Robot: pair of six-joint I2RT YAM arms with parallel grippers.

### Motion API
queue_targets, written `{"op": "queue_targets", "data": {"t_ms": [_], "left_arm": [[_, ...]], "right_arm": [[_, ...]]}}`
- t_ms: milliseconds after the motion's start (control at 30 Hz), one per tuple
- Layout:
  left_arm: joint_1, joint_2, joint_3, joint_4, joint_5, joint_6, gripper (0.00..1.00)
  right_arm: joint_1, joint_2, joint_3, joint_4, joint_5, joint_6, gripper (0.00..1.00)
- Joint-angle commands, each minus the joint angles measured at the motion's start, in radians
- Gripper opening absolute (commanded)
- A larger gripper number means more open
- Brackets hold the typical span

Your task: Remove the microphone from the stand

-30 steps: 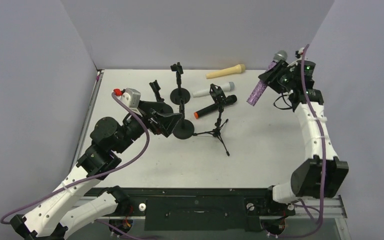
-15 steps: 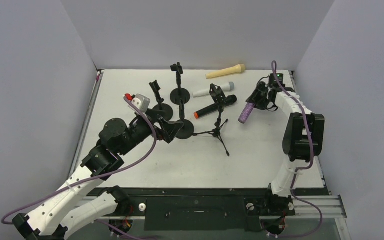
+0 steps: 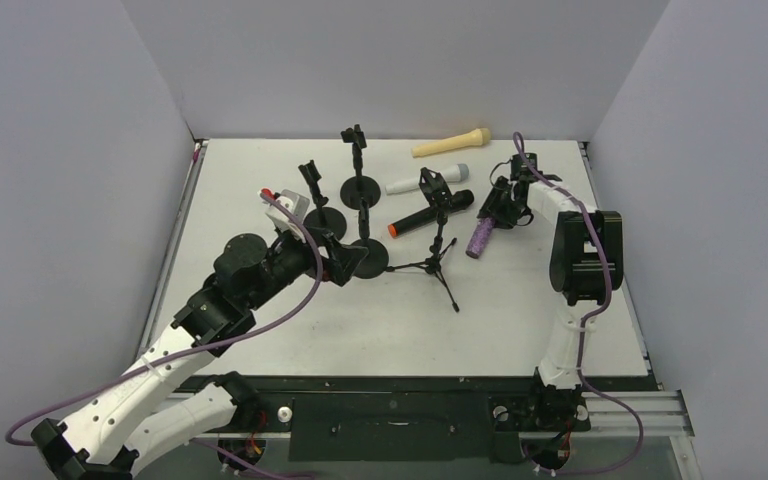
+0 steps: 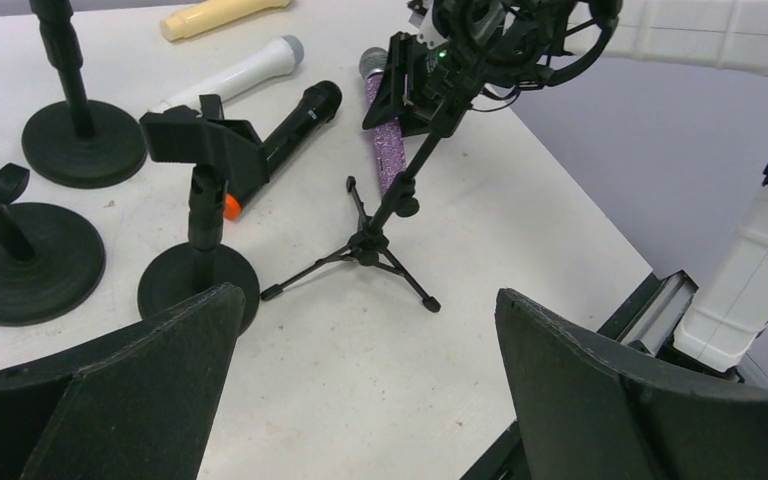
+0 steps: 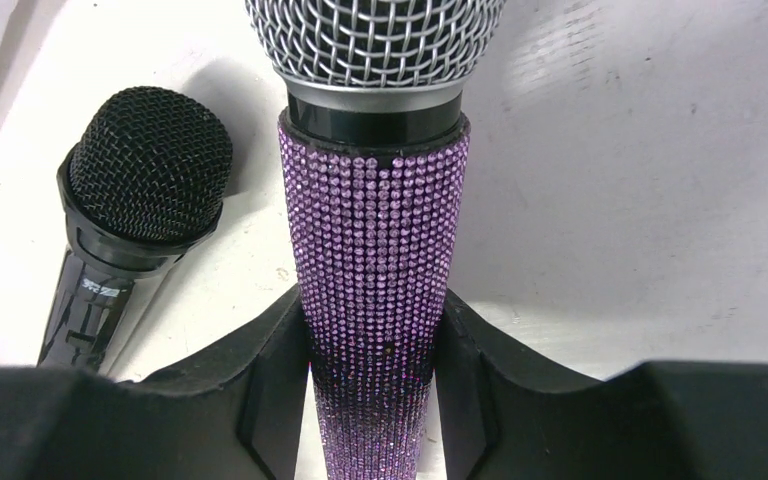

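Purple microphone (image 5: pixel 375 260) off stand, pinched between right fingers (image 5: pixel 270 370), head pointing away from wrist. Tilted low over tabletop (image 3: pixel 520 300), just right of tripod stand (image 4: pixel 403 207), beside black microphone (image 5: pixel 140 180). Left fingers (image 4: pixel 140 380) spread wide, empty.

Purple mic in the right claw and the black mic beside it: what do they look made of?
Purple microphone: body covered in tiny faceted purple studs, rhinestone-like, glittery; silver woven wire grille, probably metal, over a glossy black ring. Black microphone: matte black mesh grille, smooth semi-gloss handle, plastic or painted metal, unclear which.
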Motion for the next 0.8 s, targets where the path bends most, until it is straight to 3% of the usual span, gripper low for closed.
{"op": "queue_targets", "data": {"t_ms": [0, 167, 367, 500, 767], "left_arm": [[0.007, 0.011, 0.005, -0.030, -0.056, -0.010, 0.96], [0.006, 0.037, 0.028, -0.084, -0.143, -0.035, 0.96], [0.006, 0.053, 0.054, -0.139, -0.191, -0.048, 0.96], [0.006, 0.054, 0.062, -0.154, -0.209, -0.045, 0.96], [0.006, 0.062, 0.083, -0.175, -0.239, -0.039, 0.96]], "right_arm": [[0.003, -0.018, 0.041, 0.006, 0.064, -0.023, 0.13], [0.009, -0.017, 0.030, 0.010, 0.068, -0.032, 0.36], [0.011, -0.023, 0.026, 0.016, 0.071, -0.035, 0.54], [0.011, -0.036, 0.022, 0.018, 0.069, -0.031, 0.59], [0.008, -0.090, 0.016, 0.019, 0.054, -0.027, 0.60]]}}
